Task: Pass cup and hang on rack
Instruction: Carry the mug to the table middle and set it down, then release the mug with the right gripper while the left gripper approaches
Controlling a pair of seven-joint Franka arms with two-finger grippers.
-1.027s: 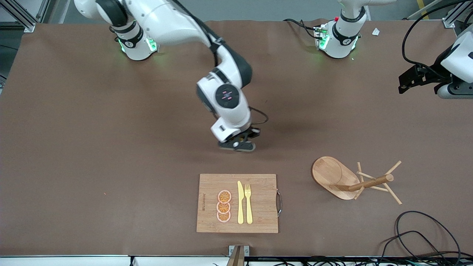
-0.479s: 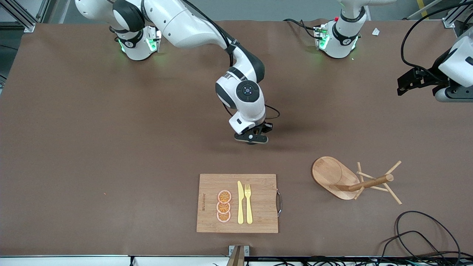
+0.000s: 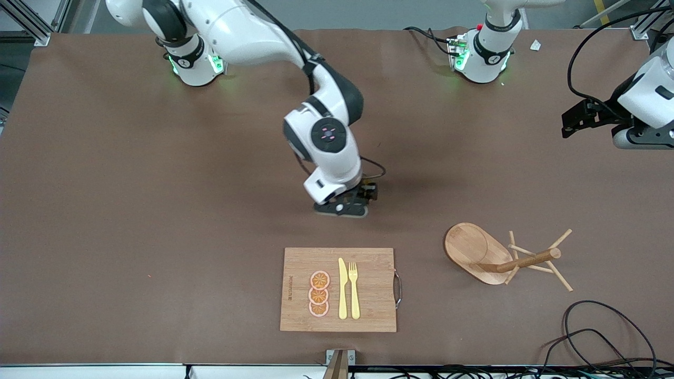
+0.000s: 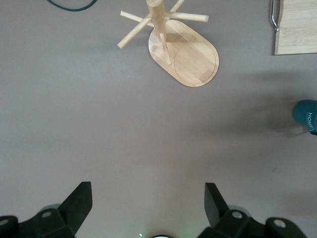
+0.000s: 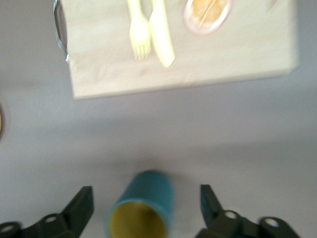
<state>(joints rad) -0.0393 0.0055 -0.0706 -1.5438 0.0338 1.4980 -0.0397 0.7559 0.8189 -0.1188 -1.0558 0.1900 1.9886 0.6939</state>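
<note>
Teal cup (image 5: 142, 204) stands mid-tabletop well below the right gripper's (image 5: 143, 218) spread fingers, unheld. Likely rigid, light, glazed-slippery; grip its wall. Left gripper (image 4: 146, 206) waits, spread, near the rack (image 3: 497, 255).

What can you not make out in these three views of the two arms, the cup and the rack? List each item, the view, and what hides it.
- Cup in the front view: hidden under the right arm's wrist; its handle shows only partly, in the left wrist view.
- Cup in the left wrist view: cut off by the edge.
- Right gripper finger bases, right wrist view: cut off by the edge.
- Orange slice detail, right wrist view: blurred.
- Rack: which pegs touch the table is too fine to tell.
</note>
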